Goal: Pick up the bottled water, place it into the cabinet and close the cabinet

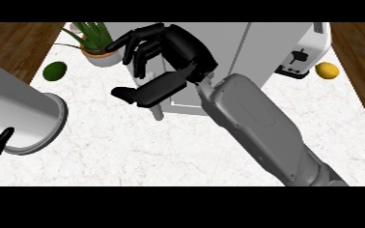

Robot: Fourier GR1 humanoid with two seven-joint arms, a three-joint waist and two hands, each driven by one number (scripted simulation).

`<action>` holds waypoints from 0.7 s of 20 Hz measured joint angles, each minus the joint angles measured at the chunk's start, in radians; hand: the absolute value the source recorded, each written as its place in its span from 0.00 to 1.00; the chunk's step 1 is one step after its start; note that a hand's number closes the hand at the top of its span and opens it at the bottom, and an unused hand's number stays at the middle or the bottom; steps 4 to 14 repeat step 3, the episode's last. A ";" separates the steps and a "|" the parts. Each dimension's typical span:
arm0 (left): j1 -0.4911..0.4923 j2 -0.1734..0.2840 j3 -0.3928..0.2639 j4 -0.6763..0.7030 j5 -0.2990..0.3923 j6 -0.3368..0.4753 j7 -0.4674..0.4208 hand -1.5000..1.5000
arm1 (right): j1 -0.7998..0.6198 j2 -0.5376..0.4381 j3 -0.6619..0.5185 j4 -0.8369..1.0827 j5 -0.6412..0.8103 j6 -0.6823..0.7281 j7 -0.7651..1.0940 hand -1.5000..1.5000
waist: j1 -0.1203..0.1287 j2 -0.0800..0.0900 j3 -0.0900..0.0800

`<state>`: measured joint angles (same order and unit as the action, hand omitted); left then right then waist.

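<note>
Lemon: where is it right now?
Head view, far right of the counter: the lemon lies just right of the toaster, near the counter's right edge and well clear of the right hand.

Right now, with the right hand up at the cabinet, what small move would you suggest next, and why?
Probably press the right hand on against the cabinet door. Its fingers are curled, reaching past the cabinet's left edge, no bottle shows in it, and I cannot tell whether the door is fully shut.
</note>
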<state>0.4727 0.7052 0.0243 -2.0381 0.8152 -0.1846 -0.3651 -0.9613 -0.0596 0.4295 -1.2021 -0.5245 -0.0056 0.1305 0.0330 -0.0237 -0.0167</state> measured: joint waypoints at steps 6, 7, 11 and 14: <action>-0.012 0.000 -0.002 -0.002 -0.008 -0.002 0.007 0.00 | -0.004 -0.006 -0.004 0.012 0.001 0.019 -0.012 0.00 | 0.004 -0.001 -0.001; -0.012 0.000 -0.002 -0.002 -0.008 -0.002 0.007 0.00 | -0.004 -0.006 -0.004 0.012 0.001 0.019 -0.012 0.00 | 0.004 -0.001 -0.001; -0.012 0.000 -0.002 -0.002 -0.008 -0.002 0.007 0.00 | -0.004 -0.006 -0.004 0.012 0.001 0.019 -0.012 0.00 | 0.004 -0.001 -0.001; -0.012 0.000 -0.002 -0.002 -0.008 -0.002 0.007 0.00 | -0.004 -0.006 -0.004 0.012 0.001 0.019 -0.012 0.00 | 0.004 -0.001 -0.001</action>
